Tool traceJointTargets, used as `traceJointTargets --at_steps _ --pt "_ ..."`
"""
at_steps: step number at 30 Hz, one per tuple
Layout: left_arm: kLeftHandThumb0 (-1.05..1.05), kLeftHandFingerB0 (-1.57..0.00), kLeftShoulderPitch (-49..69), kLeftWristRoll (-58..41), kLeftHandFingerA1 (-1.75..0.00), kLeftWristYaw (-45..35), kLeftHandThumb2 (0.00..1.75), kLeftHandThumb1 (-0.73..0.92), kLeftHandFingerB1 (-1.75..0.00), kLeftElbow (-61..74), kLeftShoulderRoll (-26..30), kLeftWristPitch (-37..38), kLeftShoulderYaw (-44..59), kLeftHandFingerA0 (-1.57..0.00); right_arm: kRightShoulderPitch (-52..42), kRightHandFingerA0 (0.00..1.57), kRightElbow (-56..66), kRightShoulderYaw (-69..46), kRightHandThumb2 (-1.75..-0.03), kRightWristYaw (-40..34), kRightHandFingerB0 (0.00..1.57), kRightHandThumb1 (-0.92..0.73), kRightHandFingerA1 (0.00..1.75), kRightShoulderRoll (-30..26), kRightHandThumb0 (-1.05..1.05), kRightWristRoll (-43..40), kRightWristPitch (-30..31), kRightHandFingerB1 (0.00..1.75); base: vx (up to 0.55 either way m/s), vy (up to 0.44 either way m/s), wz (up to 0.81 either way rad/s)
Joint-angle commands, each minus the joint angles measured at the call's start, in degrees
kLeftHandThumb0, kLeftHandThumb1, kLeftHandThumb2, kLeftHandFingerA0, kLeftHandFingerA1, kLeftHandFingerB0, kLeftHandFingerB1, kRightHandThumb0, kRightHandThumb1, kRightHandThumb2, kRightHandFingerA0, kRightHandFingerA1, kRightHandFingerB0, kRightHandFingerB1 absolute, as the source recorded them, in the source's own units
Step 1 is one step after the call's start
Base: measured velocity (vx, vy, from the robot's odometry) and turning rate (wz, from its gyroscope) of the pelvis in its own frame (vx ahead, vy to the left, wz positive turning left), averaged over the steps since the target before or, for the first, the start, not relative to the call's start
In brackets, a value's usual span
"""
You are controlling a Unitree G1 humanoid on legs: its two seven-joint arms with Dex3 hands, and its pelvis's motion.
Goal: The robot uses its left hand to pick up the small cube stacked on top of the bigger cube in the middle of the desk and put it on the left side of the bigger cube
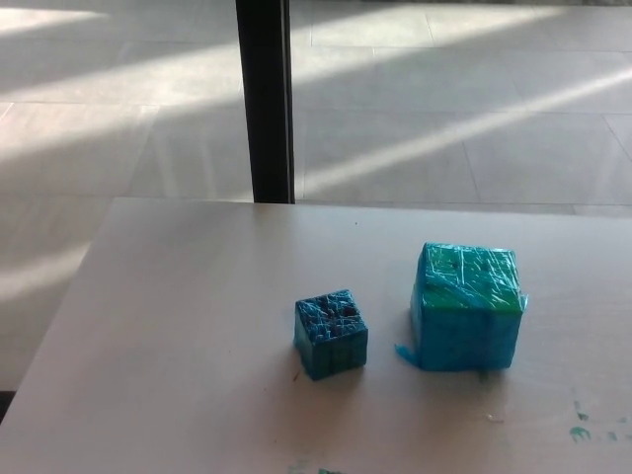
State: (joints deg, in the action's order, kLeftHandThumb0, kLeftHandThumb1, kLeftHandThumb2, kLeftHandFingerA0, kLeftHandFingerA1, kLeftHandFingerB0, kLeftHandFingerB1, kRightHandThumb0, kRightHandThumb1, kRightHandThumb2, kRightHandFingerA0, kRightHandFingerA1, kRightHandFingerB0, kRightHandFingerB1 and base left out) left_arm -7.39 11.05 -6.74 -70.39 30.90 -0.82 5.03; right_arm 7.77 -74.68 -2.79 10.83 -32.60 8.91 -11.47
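Neither hand shows in the head view, so nothing can be told of their fingers, and places cannot be given from a hand; they are given from the cubes instead.

The small cube [331,334] sits on the desk [188,326], to the left of the big cube [467,307] and apart from it, with a strip of bare desk between them. It is not stacked on the big cube. It rests flat on one face, turned a little with one face mostly toward the near edge. Its wrapping is dark blue and crinkled, with a darker, mottled top.

The big cube stands upright on the desk, right of the middle. It is wrapped in brighter blue film with a green tint on its top face. A loose bit of the film sticks out at its lower left corner, onto the desk.

A few green marks [583,431] lie on the desk near the lower right corner, and a faint one at the bottom edge below the small cube.

Beyond the far edge of the desk a black post [265,99] rises from the tiled floor [444,118], which is crossed by bands of sunlight.
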Motion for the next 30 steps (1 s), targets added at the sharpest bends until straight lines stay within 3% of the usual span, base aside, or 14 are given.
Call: traceJointTargets --at_steps 1,30 --pt "-0.41 -1.35 0.1 -0.6 -1.14 -0.3 0.57 -0.52 -1.18 -0.2 1.3 -0.3 -0.3 -1.25 -0.1 0.67 -0.3 -0.3 -0.59 -0.4 0.61 -0.61 0.75 -1.3 -0.52 0.0 0.1 0.51 0.00 0.000 0.00" --pt "-0.40 -1.35 0.4 -2.3 -1.13 -0.1 0.55 -0.53 -1.17 0.3 1.2 -1.0 0.2 -1.25 0.0 0.67 -0.3 -0.2 -0.59 -0.4 0.61 -0.61 0.75 -1.3 -0.52 0.0 0.1 0.51 0.00 0.000 0.00"
